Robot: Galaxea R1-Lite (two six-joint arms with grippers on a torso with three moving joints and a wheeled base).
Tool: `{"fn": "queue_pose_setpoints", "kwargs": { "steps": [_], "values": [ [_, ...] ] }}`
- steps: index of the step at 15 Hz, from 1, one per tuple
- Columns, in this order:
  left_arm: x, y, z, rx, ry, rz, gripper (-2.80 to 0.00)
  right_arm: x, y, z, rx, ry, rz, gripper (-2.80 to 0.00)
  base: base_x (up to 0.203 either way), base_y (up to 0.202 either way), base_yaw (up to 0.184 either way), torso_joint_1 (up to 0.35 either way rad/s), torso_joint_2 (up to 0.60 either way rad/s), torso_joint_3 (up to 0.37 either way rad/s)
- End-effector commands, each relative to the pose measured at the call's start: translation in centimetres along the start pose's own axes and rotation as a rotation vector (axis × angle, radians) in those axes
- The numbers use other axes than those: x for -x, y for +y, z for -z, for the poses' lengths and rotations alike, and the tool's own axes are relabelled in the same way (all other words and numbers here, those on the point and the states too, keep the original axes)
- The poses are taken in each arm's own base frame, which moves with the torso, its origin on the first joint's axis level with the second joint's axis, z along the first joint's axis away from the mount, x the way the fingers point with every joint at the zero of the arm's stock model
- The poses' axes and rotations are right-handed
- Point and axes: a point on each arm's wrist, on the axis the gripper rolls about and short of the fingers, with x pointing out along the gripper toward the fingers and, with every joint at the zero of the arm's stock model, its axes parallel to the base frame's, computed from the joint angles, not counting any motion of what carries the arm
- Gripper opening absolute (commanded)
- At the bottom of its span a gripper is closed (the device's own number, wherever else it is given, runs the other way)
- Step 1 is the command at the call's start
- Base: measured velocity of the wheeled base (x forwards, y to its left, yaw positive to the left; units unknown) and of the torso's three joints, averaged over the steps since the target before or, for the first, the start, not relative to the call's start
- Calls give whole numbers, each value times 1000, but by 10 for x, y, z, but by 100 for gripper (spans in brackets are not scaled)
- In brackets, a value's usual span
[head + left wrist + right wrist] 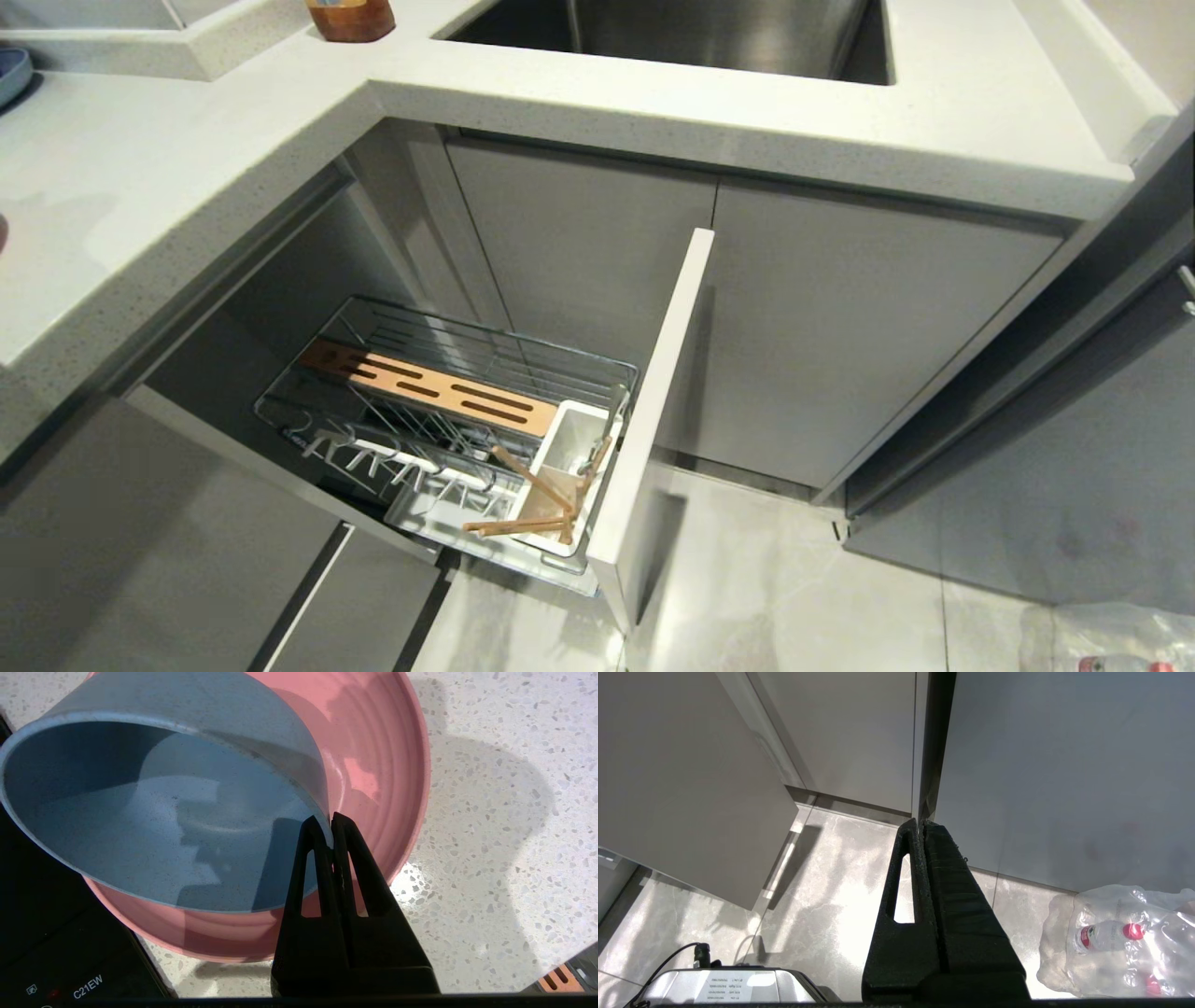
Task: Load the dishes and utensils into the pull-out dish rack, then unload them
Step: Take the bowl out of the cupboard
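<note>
Left tool (pixel 331 820) clamped on bowl (pixel 159 812) rim, tilted over plate (pixel 392 765) — rack (pixel 448 411) at five o'clock, below desk (pixel 140 187).

A home kitchen: a white speckled stone countertop (pixel 653 103) wraps a corner, with a stainless steel sink (pixel 691 33) set in at the frame's top. Below run flat pale grey cabinet doors (pixel 840 327), a chrome wire pull-out dish rack (pixel 448 411) at lower centre, and a glossy grey tiled floor (pixel 794 579).
</note>
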Motion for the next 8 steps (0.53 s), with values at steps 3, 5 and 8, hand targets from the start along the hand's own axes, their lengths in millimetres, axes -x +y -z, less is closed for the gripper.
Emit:
{"fn": "queue_pose_setpoints", "kwargs": {
  "steps": [3,5,8],
  "values": [
    [-1,2,0,5,5,-14,-280,0,0,0,0,2,0,-280,0,0,0,0,0,0],
    [-1,4,0,11,1,-24,-280,0,0,0,0,2,0,-280,0,0,0,0,0,0],
    [0,4,0,11,-5,-25,-280,0,0,0,0,2,0,-280,0,0,0,0,0,0]
  ]
}}
